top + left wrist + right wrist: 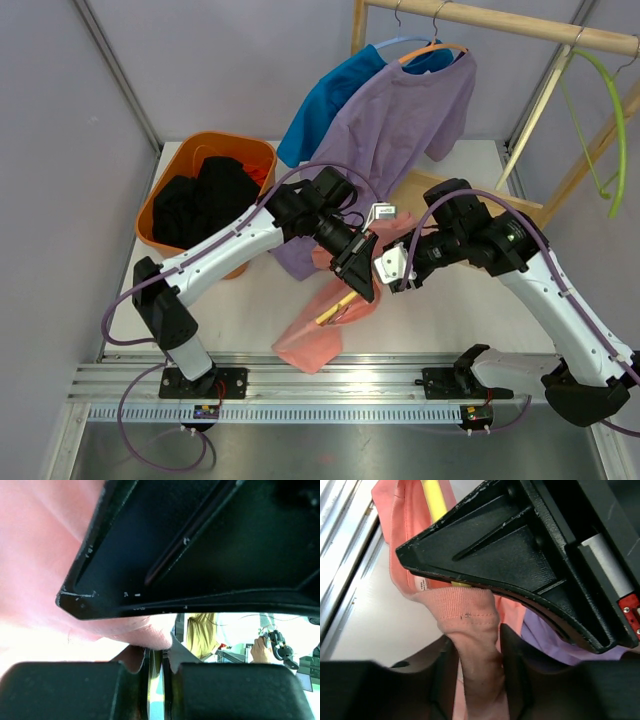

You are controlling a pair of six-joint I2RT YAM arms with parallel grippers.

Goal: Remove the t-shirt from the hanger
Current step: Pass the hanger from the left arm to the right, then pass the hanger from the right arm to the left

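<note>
A pink t-shirt (315, 340) hangs crumpled between my two arms, above the table's front. A yellow hanger (333, 311) pokes out of its folds. My left gripper (358, 285) is shut on the hanger; in the left wrist view a thin yellow strip sits between its pads (159, 680), with pink cloth (45, 555) beside it. In the right wrist view, the hanger (434, 500) runs under the left gripper's black body (520, 555). My right gripper (477, 650) is closing on the t-shirt's ribbed collar (470, 615), and in the top view it (385, 270) sits close against the left one.
A purple t-shirt (400, 130) and a blue one (330, 100) hang on the wooden rack (500, 25) right behind the grippers. A green hanger (612, 120) dangles at the rack's right end. An orange basket (160, 200) of black clothes stands at the left.
</note>
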